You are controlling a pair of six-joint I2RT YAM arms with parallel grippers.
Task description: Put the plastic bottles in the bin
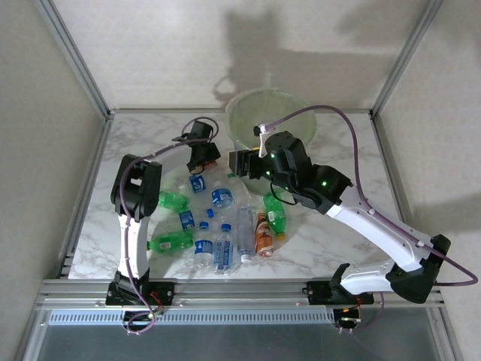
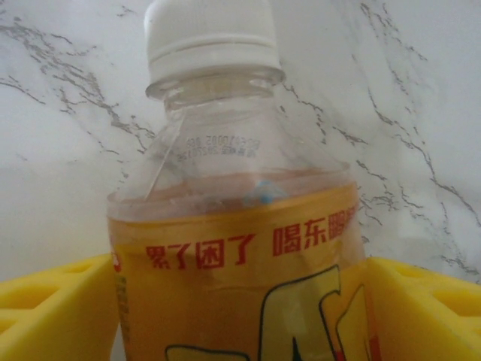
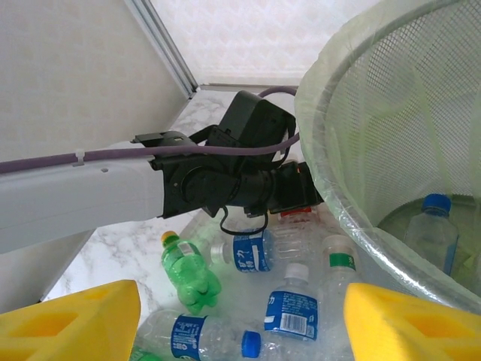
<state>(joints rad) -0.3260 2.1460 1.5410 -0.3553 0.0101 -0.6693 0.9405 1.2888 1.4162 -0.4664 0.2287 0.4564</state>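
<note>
Left wrist view: the left gripper (image 2: 240,293) has its yellow pads open on both sides of an orange-labelled bottle (image 2: 225,226), closing to grip it at the label, probably the firmest hold for a lift; the right gripper (image 3: 244,323) gapes empty beside the bin (image 3: 323,113), above the other bottles (image 3: 289,308) strewn on the table (image 1: 338,241); a blue-capped bottle (image 3: 432,229) lies inside the bin.
</note>
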